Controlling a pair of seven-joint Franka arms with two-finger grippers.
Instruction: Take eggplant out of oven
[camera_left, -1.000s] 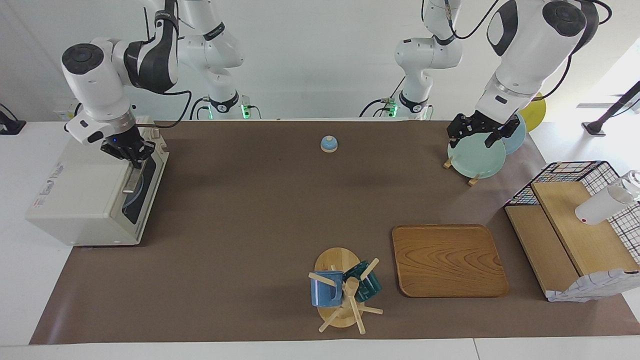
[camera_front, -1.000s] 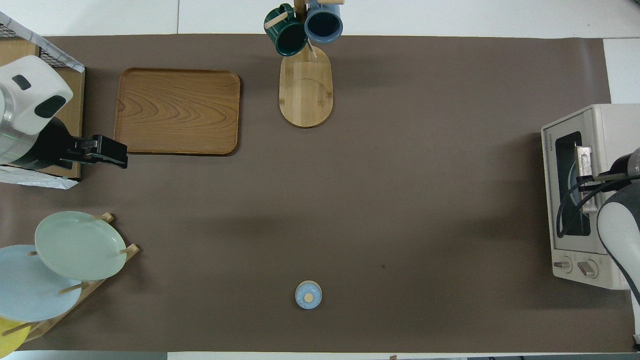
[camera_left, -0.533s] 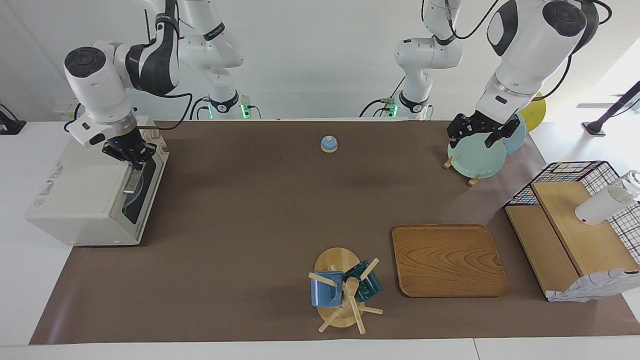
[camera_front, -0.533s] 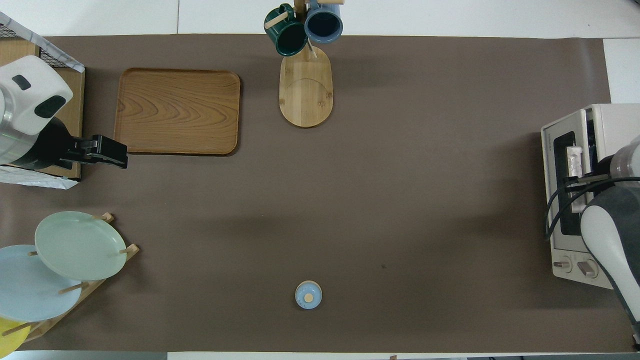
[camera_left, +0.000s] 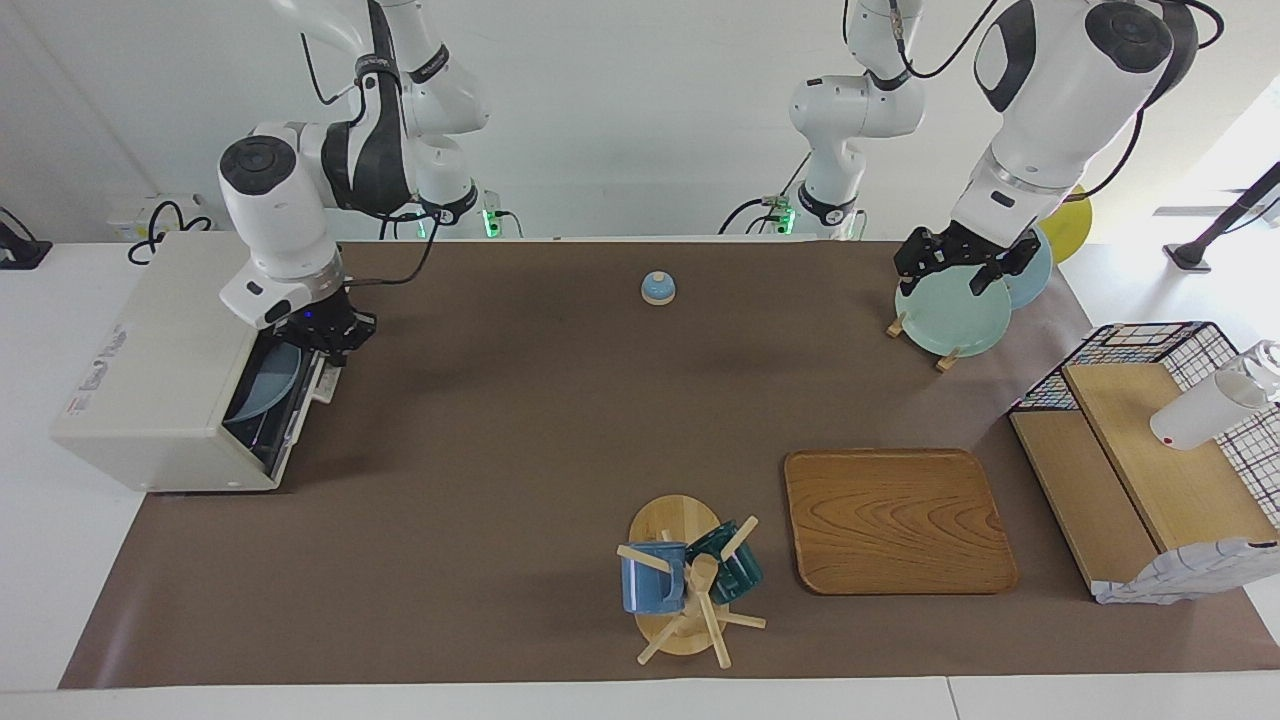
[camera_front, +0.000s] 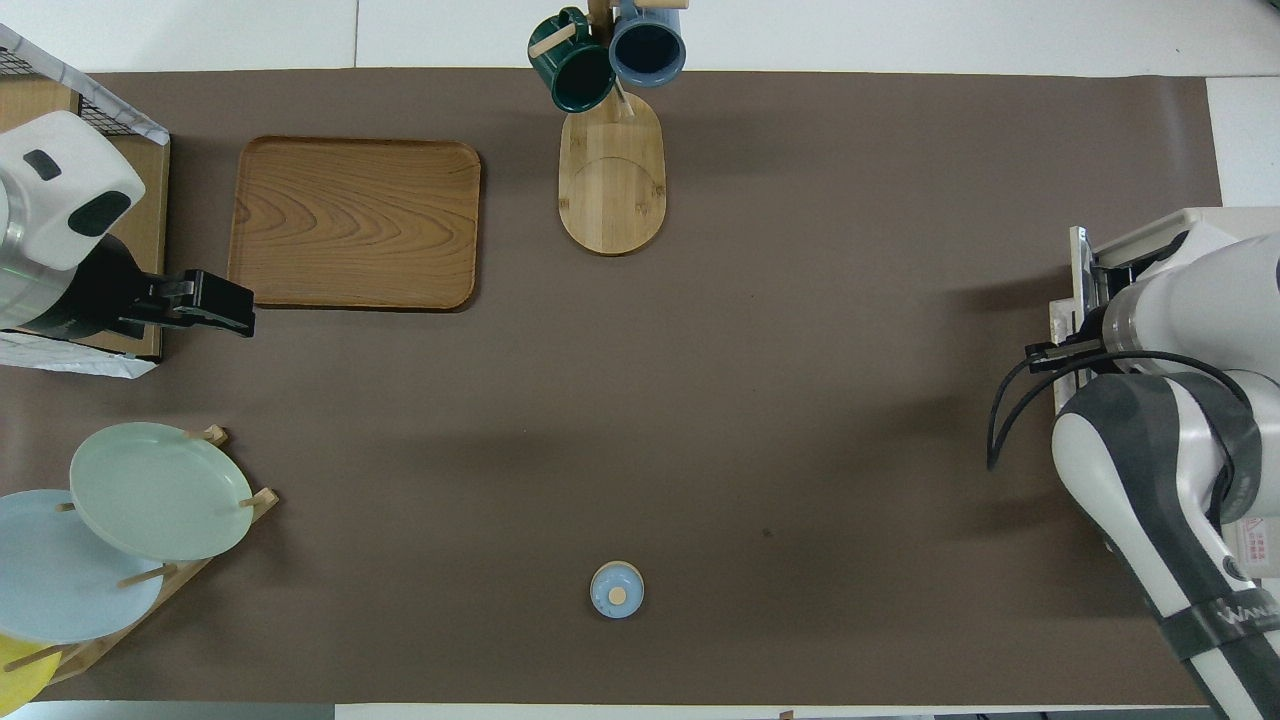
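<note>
The cream-white oven (camera_left: 160, 370) stands at the right arm's end of the table. Its glass door (camera_left: 290, 420) hangs partly open, tilted outward from the top. My right gripper (camera_left: 330, 350) is shut on the door's handle at its upper edge. In the overhead view the right arm covers that gripper, and only the oven's (camera_front: 1200, 225) top and the door's edge show. A pale blue plate (camera_left: 270, 375) shows inside the oven. The eggplant is hidden. My left gripper (camera_left: 958, 268) (camera_front: 225, 308) waits open and holds nothing, over the plate rack in the facing view.
A blue bell (camera_left: 658, 288) sits near the robots at mid-table. A wooden tray (camera_left: 898, 520) and a mug tree (camera_left: 690, 585) lie farther out. The plate rack holds a green plate (camera_left: 950, 318). A wire basket with a wooden shelf (camera_left: 1150, 450) stands at the left arm's end.
My right gripper has swung outward from the oven and down, pulling the door from nearly closed to partly open. The plate inside now shows. The left arm has not moved.
</note>
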